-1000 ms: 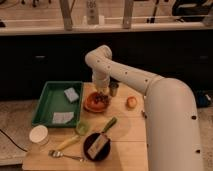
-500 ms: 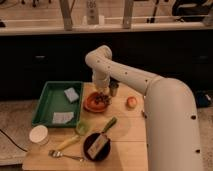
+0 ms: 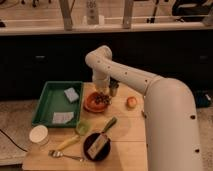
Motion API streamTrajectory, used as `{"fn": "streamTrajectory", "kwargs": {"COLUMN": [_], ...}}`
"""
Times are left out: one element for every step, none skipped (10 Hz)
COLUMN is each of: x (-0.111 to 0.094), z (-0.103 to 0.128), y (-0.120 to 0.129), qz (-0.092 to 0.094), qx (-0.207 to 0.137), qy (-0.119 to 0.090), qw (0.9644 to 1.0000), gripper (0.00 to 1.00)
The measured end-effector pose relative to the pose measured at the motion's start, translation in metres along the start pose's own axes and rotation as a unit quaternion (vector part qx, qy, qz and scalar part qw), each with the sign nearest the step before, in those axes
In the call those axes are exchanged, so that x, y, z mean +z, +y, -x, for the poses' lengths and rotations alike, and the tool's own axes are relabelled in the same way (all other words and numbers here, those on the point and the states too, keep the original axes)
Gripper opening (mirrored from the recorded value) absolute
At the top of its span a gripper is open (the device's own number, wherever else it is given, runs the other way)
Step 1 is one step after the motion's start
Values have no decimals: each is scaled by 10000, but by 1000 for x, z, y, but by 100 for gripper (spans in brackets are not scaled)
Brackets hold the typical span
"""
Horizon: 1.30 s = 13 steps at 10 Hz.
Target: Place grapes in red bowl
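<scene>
The red bowl (image 3: 93,103) sits near the back middle of the wooden table. The dark grapes (image 3: 102,98) lie in the bowl, toward its right side. My gripper (image 3: 106,90) hangs just above the grapes and the bowl's right rim, pointing down from the white arm that reaches in from the right.
A green tray (image 3: 50,102) with two pale sponges lies to the left. An orange fruit (image 3: 131,102) lies right of the bowl. A small green bowl (image 3: 82,128), a black dish (image 3: 97,146) with a brush, a white cup (image 3: 39,134) and a yellow utensil (image 3: 67,143) sit in front.
</scene>
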State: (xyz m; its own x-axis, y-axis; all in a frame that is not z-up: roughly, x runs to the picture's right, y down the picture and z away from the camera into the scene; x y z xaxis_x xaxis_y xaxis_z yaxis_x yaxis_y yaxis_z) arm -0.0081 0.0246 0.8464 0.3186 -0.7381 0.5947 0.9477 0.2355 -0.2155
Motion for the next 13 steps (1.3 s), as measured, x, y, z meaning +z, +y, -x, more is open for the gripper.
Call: {"fn": "streamTrajectory", "kwargs": {"x": [0,0,1,1,1,1,2,2,2,2,2,2,3], "z": [0,0,-1,-1,-1,-1,-1,-1,-2,-2,-2,-2,-3], "y": [0,0,0,0,0,0,0,0,0,0,0,0,0], "qz": [2,2,4,13,17,18,20,22,28,31,33,33,42], "qx": [-33,-64,-87,-130,-157,-184,-213,-235,-257,-285,-320,-348,-382], "qy": [1,3,2,6,5,6,10,10,10,12,13,17,21], "qw": [10000,10000,10000,9999,9999,9998,9998,9997,9997,9996,9995,9994,9993], "gripper": [1,1,1,1,1,1,1,1,3,8,10,10,10]}}
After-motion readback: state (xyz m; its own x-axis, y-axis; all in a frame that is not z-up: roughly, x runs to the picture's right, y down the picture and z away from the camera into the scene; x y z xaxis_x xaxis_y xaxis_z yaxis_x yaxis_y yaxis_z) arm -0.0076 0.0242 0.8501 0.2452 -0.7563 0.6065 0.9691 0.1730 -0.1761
